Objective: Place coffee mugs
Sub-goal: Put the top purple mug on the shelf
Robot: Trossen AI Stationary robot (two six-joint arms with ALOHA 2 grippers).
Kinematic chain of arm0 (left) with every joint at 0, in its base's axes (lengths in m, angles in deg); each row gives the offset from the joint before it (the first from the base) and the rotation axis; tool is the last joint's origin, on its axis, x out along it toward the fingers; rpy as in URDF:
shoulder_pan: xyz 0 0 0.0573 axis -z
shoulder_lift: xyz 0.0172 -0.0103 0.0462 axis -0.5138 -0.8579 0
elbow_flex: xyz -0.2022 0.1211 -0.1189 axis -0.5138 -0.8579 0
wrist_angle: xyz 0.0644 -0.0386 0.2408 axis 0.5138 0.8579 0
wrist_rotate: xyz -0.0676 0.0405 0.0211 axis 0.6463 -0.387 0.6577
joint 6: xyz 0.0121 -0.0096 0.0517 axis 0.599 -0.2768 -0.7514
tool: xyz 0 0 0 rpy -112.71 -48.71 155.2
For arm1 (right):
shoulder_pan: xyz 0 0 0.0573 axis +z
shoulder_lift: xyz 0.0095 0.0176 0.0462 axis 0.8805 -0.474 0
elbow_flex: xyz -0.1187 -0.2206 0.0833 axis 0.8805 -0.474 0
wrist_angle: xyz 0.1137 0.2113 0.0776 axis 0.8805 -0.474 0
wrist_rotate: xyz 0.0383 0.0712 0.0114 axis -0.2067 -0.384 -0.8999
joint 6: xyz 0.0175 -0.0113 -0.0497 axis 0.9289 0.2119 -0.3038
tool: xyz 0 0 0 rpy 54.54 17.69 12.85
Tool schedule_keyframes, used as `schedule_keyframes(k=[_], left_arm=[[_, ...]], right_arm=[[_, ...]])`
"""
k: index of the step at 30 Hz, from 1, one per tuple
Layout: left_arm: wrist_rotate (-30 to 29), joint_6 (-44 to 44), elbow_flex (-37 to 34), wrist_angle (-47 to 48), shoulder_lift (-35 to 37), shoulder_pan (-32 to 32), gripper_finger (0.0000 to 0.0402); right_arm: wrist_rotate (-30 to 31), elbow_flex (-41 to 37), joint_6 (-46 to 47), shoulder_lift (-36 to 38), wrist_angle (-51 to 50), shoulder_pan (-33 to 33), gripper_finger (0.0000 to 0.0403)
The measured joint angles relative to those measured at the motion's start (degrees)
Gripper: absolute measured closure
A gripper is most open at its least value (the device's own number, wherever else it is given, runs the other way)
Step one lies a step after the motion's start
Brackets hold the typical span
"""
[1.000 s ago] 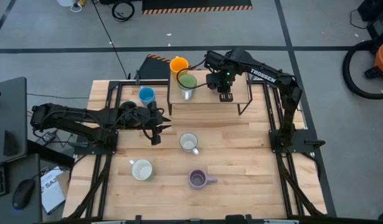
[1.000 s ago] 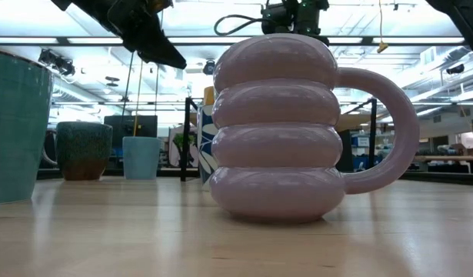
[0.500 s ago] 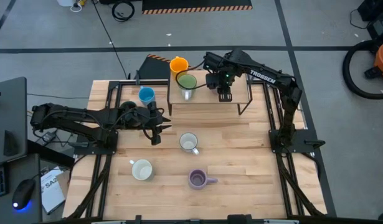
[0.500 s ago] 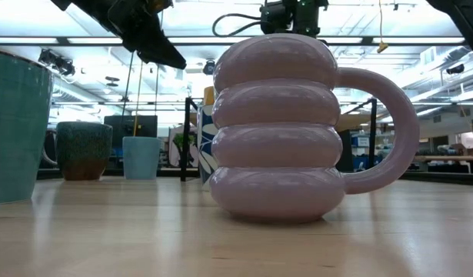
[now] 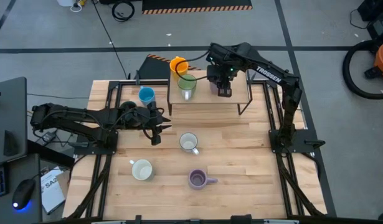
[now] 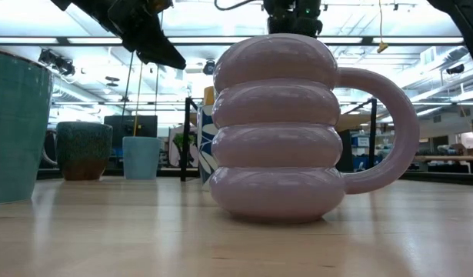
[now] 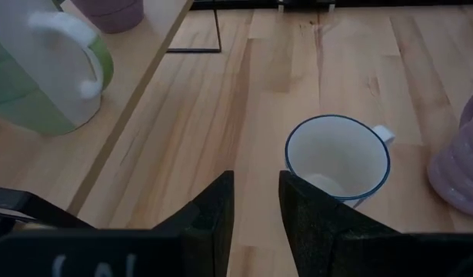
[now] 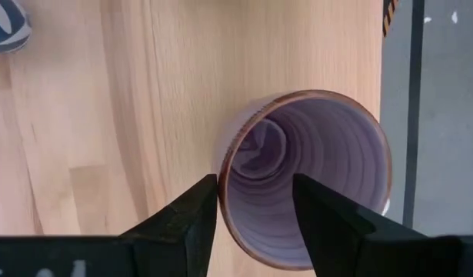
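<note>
Directly under right gripper (image 8: 251, 223): purple mug (image 8: 309, 177), fingers straddling rim.

Seven coffee mugs are in view: one orange mug (image 5: 179, 64), one green mug (image 5: 187, 83), one dark green mug, one blue mug (image 5: 146, 95), two white mugs (image 5: 189, 142) (image 5: 141, 169) and one ribbed purple mug (image 5: 197, 179). An eighth, the brown-rimmed purple mug (image 8: 309, 177), stands on the one raised shelf (image 5: 203, 98).
</note>
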Motion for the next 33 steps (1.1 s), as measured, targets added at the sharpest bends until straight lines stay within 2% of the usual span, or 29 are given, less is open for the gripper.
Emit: schedule_keyframes(k=[7, 14, 20, 23, 28, 33], left_arm=[[0.0, 0.05, 0.0, 0.11, 0.0, 0.0, 0.0292], [0.02, 0.42, 0.0, 0.77, 0.0, -0.02, 0.0292], [0.02, 0.48, 0.0, 0.85, 0.0, 0.0, 0.0292], [0.01, 0.62, 0.0, 1.59, 0.0, -0.02, 0.0292], [0.02, 1.32, -0.02, 3.44, 0.0, -0.02, 0.0292], [0.0, -2.93, -0.04, 2.59, 0.0, -0.01, 0.0292]], right_arm=[[0.53, 0.38, 1.37, 0.39, -1.76, 0.18, 0.0226], [0.59, 0.42, 2.36, 4.58, -1.32, 0.33, 0.0227], [5.39, 0.4, 7.83, 6.24, -1.75, -0.34, 0.0227], [5.79, -0.29, 9.77, 6.2, -1.72, -1.21, 0.023], [5.05, -5.69, 10.74, 9.54, 2.83, -1.82, 0.0235], [4.9, -15.73, 12.12, 17.05, 11.6, -1.73, 0.0237]])
